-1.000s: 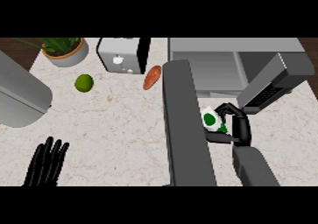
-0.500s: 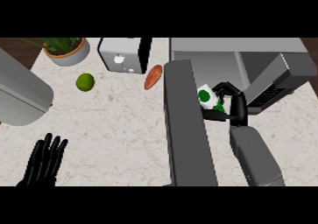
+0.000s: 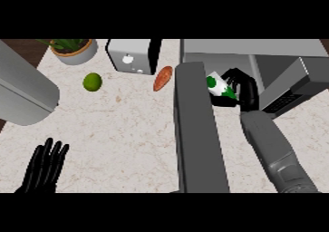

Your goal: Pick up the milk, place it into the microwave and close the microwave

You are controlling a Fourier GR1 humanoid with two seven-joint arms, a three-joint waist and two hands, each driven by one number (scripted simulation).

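Observation:
The milk carton (image 3: 217, 85), white with green marks, is held in my right hand (image 3: 239, 88), whose fingers curl round it. Hand and carton sit at the mouth of the open microwave (image 3: 260, 54), just right of its open door (image 3: 197, 131), which runs edge-on down the middle of the view. The carton's right side is hidden by the fingers. My left hand (image 3: 45, 167) rests open at the lower left, fingers straight and pointing up.
On the counter (image 3: 120, 131) lie a green lime-like fruit (image 3: 92, 82) and an orange-red vegetable (image 3: 163, 78). A toaster (image 3: 133, 55) and a potted plant (image 3: 71, 49) stand at the back. A large grey cylinder (image 3: 19, 90) fills the left side.
My right hand has carried the milk carton up the view, farther toward the microwave's opening. The left hand has barely shifted.

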